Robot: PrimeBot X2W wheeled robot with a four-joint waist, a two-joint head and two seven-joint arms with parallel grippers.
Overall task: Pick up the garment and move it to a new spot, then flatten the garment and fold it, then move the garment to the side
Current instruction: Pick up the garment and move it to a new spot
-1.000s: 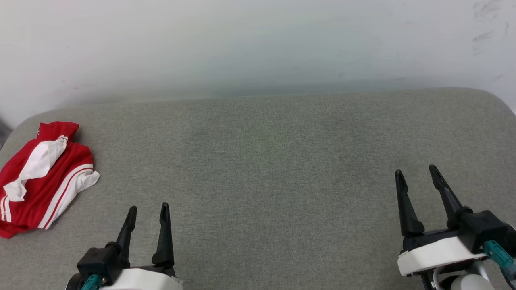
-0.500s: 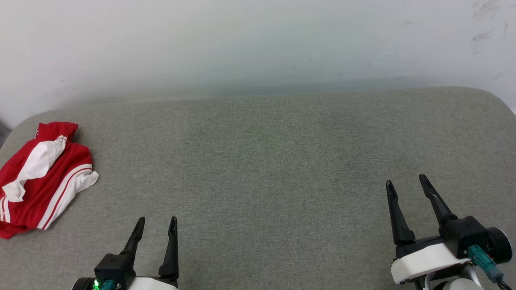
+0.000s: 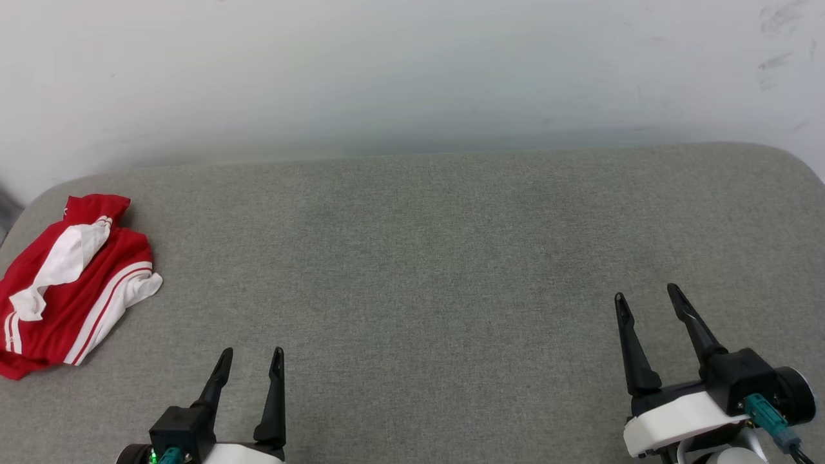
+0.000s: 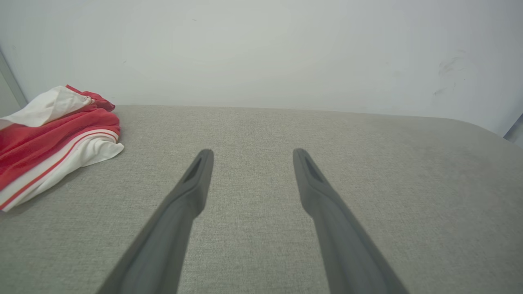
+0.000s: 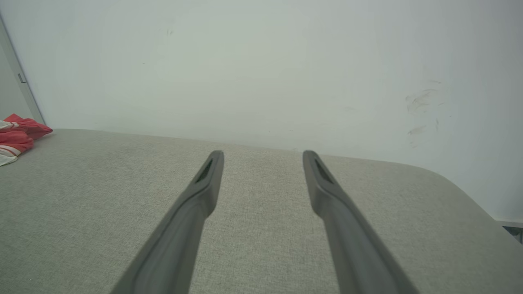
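Observation:
The garment (image 3: 71, 283) is a crumpled red shirt with white sleeves and stripe trim, bunched at the far left of the grey cushion (image 3: 425, 258). It also lies at the left of the left wrist view (image 4: 49, 134) and at the far left edge of the right wrist view (image 5: 18, 132). My left gripper (image 3: 251, 353) is open near the front left, well to the right of the garment, with nothing between its fingers. My right gripper (image 3: 646, 293) is open at the front right, also empty.
A pale wall (image 3: 412, 71) runs along the back of the cushion. The cushion's rounded corner (image 3: 793, 161) curves off at the back right. The cushion's left edge runs just beyond the garment.
Both grippers have moved a little lower, the left also shifting slightly right. The garment has not moved.

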